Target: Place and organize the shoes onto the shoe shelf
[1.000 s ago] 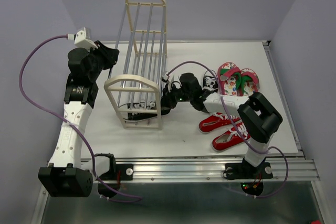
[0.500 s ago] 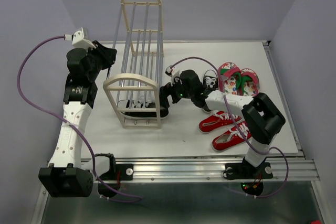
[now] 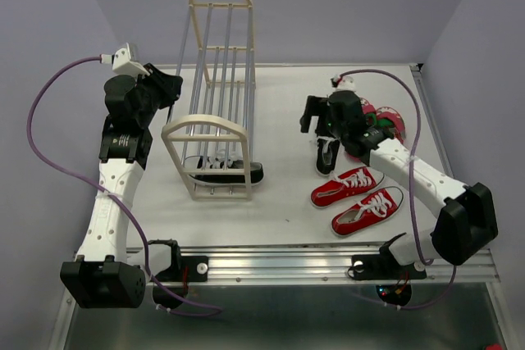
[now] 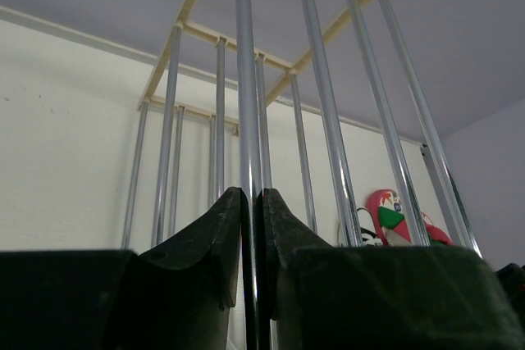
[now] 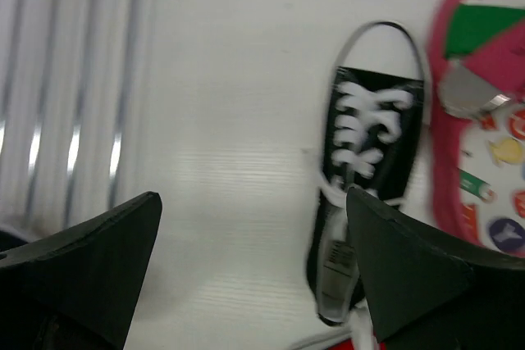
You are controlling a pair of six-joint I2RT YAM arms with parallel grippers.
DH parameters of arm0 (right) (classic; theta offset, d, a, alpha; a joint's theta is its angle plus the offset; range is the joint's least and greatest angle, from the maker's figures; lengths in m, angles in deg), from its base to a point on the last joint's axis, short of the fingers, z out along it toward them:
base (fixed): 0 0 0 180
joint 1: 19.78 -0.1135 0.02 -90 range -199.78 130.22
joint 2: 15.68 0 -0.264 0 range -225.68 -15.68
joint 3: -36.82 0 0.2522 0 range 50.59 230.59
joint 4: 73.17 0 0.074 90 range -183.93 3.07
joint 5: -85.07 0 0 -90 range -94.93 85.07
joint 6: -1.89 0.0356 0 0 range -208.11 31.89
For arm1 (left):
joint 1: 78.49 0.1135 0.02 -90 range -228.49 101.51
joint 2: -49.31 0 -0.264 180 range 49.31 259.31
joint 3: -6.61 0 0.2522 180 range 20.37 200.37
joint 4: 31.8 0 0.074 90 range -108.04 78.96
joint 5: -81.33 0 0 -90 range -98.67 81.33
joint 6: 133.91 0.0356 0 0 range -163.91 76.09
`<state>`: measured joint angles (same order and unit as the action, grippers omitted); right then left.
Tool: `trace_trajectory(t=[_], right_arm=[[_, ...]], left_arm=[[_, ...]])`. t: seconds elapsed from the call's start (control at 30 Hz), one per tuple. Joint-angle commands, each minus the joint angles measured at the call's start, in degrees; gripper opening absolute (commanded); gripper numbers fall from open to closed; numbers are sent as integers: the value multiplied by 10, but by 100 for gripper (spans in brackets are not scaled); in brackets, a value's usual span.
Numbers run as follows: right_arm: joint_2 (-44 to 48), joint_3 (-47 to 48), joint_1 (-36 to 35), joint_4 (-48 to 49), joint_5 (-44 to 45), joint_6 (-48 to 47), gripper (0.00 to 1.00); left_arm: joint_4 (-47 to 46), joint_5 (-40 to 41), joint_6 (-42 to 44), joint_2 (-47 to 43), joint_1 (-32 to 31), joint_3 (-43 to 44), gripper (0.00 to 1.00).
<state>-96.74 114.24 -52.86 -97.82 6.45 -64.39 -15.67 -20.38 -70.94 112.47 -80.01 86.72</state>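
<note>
A: Right gripper (image 5: 253, 194) has left the shoe shelf (image 3: 215, 133), jaws wide, empty. One black sneaker (image 3: 225, 171) sits on the bottom tier.
B: Second black sneaker (image 3: 326, 155) lies at that gripper's 6 o'clock, likely next. Left gripper (image 4: 250, 202) pinches a rod (image 4: 246, 79), steadying the shelf.

Top cam: one black sneaker on the rack, the other shoes on the table.
Shoe rack (image 3: 218, 96) stands upright left of centre on the table (image 3: 287, 198). A black sneaker (image 3: 226, 171) sits on its lowest tier at the near end. Left gripper (image 3: 174, 86) is against the rack's left-side rods, at the top tier. Right gripper (image 3: 314, 120) hovers just above the second black sneaker (image 3: 326, 156), well apart from the rack; neither gripper's jaw state is readable from here. Two red sneakers (image 3: 356, 198) lie side by side just in front of it. Pink flip-flops (image 3: 387, 120) are at the far right, mostly hidden by the right arm.
</note>
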Motion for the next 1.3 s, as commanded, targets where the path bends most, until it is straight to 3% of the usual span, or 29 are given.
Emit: trace_trajectory(t=[0.0, 0.2, 0.4, 0.73, 1.0, 1.27], right_arm=[[26, -34, 44, -137, 86, 74, 100], [32, -90, 70, -157, 93, 99, 100], [-12, -81, 70, -156, 112, 115, 100], [-2, -93, 80, -136, 121, 128, 100], [33, -100, 92, -127, 103, 113, 100], [-1, -114, 103, -99, 57, 92, 99]], left_arm=[[-3, 24, 19, 5, -6, -23, 18], [-3, 23, 18, 5, -6, -21, 18], [-3, 20, 17, 6, -6, -22, 18], [-3, 21, 20, 12, -6, -19, 18], [-2, 21, 20, 17, -6, -17, 18], [-2, 23, 19, 20, -6, -16, 18]])
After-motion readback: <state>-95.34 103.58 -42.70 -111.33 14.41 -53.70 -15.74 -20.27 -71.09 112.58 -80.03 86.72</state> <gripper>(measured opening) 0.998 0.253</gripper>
